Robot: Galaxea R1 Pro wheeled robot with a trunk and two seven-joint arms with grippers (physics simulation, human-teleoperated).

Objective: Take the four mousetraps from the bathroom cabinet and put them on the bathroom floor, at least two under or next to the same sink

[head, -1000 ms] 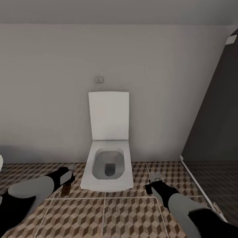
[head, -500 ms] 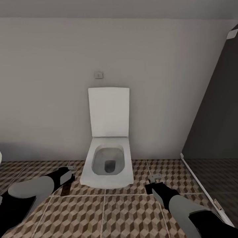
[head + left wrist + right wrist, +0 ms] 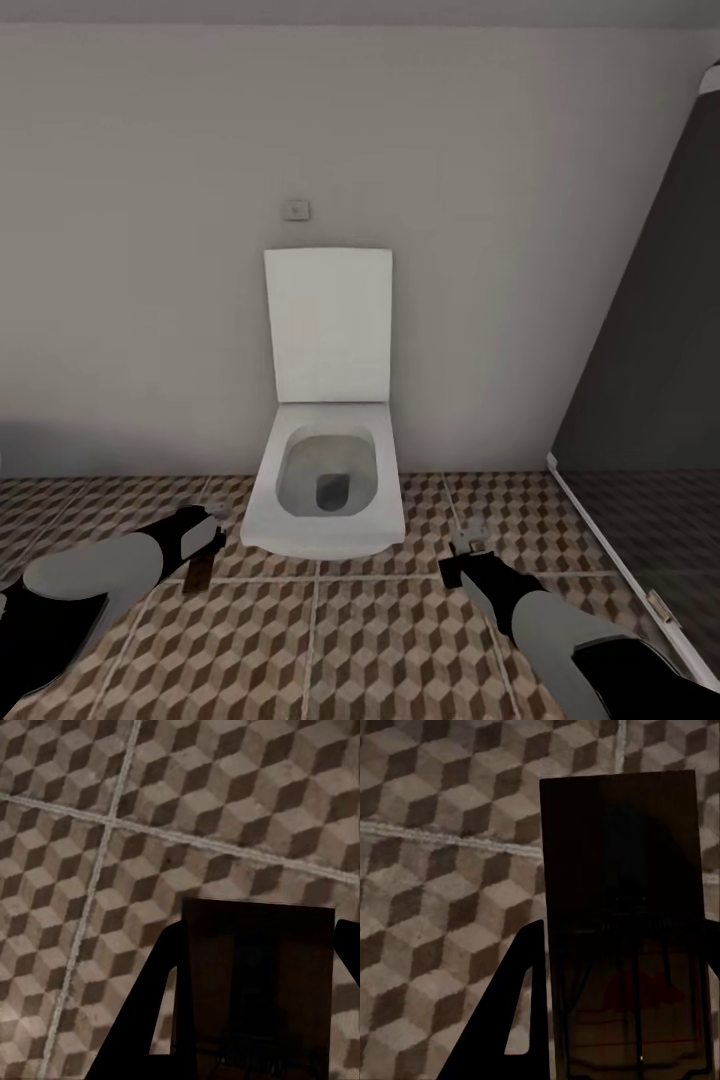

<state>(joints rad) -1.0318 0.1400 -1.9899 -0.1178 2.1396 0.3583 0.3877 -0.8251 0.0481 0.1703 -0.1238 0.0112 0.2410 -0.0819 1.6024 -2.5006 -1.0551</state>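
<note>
I see a white toilet (image 3: 325,480), lid up, against a plain wall (image 3: 150,250); dark glass partition (image 3: 650,380) beside it.

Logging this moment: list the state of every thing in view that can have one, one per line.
Toilet: lid up, bowl open.
Left gripper: shut on a mousetrap, above the floor.
Right gripper: shut on a second mousetrap, above the floor.
Wall button: cannot tell whether pressed.
</note>
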